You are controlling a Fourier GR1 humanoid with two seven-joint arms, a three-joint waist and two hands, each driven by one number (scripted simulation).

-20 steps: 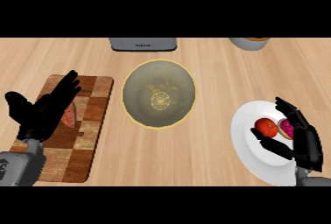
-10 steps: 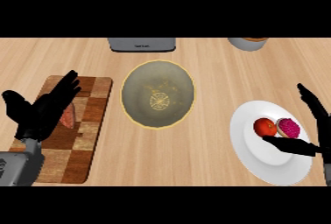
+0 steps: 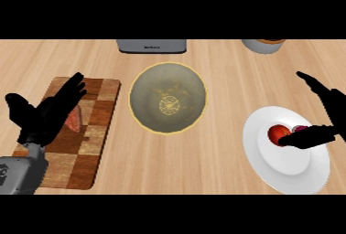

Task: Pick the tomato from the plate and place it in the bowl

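Note:
A red tomato (image 3: 277,134) lies on the white plate (image 3: 287,164) at the right, with a purple item (image 3: 299,129) just beside it. My right hand (image 3: 330,114) is at the plate's right edge, open, its thumb (image 3: 307,138) lying low across the tomato's right side and its fingers pointing up and away. The grey bowl (image 3: 168,97) with a yellow rim and a gold pattern inside sits in the middle of the counter. My left hand (image 3: 46,114) rests open over the cutting board at the left, fingers up.
A checkered wooden cutting board (image 3: 74,132) lies at the left with a reddish piece (image 3: 73,120) on it, partly hidden by my left hand. A grey appliance (image 3: 151,45) and a grey container (image 3: 264,45) stand along the far edge.
My right hand has shifted right and outward off the plate's centre, and its thumb now partly covers the tomato and the purple item. The left hand has barely moved.

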